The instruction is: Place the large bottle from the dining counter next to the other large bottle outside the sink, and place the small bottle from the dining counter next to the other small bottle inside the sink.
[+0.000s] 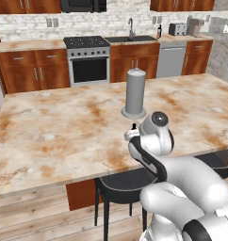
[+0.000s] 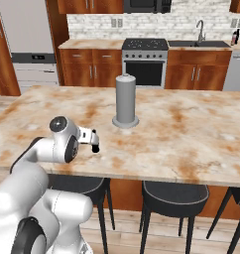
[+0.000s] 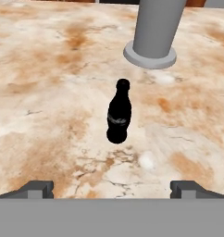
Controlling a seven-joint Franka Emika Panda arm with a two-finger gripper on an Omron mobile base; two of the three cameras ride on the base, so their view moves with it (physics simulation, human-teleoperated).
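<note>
Spanning the foreground, dining counter (image 1: 50,127) carried grey cylinder (image 1: 135,93) upright mid-top as landmark. Stood nearer than that cylinder, on robot's side, small bottle (image 3: 119,112) upright and free. Hung just short of the bottle, gripper (image 3: 112,187) spread wide, holding nothing, probably lined up for a side grasp.

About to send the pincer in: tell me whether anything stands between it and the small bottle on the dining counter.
Nothing visible does. The open pincer faces the small bottle across bare dining counter. The grey cylinder on its round base stands beyond the bottle, not in the path.
</note>
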